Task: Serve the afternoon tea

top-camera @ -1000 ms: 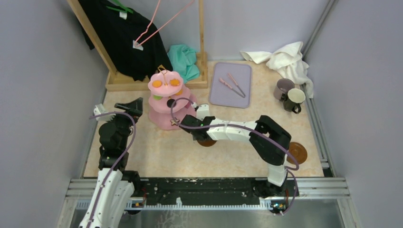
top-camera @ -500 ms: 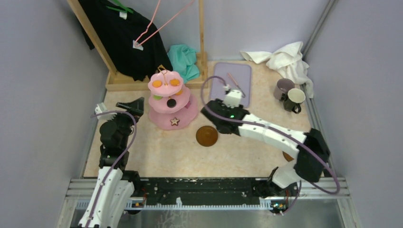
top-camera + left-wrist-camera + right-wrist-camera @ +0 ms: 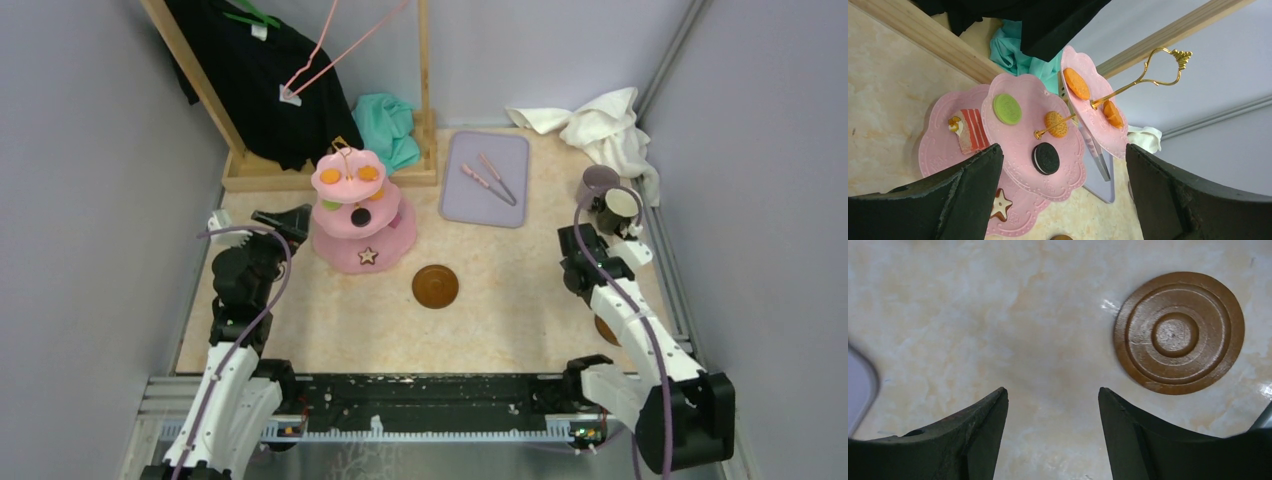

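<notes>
The pink three-tier stand [image 3: 392, 232] stands at the back left with orange rounds [image 3: 330, 176], a black round [image 3: 360, 216] and a brown star [image 3: 367, 256]. My left gripper [image 3: 283, 221] is open and empty just left of it. In the left wrist view the stand [image 3: 1018, 90] fills the gap between the fingers [image 3: 1063, 150], with a green round [image 3: 1007, 108] and a black round [image 3: 1046, 158]. One brown saucer [image 3: 435, 286] lies mid-table. My right gripper [image 3: 578, 243] is open and empty, just below the mauve mug [image 3: 597, 182] and cream mug [image 3: 622, 205]. Its wrist view [image 3: 1053, 392] shows a saucer [image 3: 1179, 333].
A lilac tray [image 3: 470, 200] with thin pink tongs [image 3: 488, 180] lies behind the saucer. A second saucer [image 3: 604, 330] is mostly hidden under my right arm. A white cloth [image 3: 600, 125] lies at the back right. A wooden rack [image 3: 330, 175] with a black garment stands behind the stand.
My right arm has swung from beside the stand across to the right, next to the mugs, uncovering the mid-table saucer. The left arm has barely moved.
</notes>
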You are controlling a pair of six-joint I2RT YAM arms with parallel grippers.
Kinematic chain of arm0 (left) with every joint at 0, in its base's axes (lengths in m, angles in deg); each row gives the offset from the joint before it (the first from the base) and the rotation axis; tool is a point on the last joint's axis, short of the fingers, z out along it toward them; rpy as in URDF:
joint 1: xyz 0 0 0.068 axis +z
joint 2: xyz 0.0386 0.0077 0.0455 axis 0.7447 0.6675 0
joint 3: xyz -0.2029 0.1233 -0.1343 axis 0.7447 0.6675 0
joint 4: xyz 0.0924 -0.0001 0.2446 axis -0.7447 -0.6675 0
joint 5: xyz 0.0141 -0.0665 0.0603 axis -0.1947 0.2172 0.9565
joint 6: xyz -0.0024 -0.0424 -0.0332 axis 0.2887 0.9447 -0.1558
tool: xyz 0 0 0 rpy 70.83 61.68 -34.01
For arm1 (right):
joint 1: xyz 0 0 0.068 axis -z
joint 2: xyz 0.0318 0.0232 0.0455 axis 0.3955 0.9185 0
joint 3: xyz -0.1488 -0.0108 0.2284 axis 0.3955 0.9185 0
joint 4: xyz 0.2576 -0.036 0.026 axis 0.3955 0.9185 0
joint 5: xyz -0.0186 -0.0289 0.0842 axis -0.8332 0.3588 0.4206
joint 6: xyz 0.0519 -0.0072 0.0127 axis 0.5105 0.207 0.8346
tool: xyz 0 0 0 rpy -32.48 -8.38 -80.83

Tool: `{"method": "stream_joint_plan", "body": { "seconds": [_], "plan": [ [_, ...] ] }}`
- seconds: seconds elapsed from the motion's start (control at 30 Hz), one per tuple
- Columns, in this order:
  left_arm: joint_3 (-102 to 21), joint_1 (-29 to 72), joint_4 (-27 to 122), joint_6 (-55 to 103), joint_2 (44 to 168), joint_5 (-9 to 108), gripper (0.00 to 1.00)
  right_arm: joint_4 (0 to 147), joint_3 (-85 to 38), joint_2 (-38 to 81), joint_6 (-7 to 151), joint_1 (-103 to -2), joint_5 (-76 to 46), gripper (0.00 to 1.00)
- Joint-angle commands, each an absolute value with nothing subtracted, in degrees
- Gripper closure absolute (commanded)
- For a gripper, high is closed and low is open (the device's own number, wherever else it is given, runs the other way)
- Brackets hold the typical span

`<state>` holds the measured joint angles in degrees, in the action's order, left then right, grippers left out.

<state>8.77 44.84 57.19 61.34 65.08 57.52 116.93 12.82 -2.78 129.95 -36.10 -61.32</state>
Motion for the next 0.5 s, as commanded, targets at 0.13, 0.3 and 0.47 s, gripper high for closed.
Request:
{"method": "stream_joint_plan", "body": {
  "seconds": [0.13, 0.3, 0.47],
  "plan": [
    [7.3, 44.2, 61.2, 61.4, 65.1, 54.6, 0.03, 111.2, 20.0, 0.7, 131.1, -23.4, -54.0, 0.33],
    [7.8, 43.7, 61.4, 61.3, 65.1, 54.7, 0.03, 109.0, 20.5, 3.0, 129.1, -19.4, -53.9, 0.33],
    [7.9, 43.5, 61.5, 61.6, 65.1, 54.6, 0.03, 107.6, 21.2, 0.8, 126.7, -15.7, -54.1, 0.33]
  ]
}}
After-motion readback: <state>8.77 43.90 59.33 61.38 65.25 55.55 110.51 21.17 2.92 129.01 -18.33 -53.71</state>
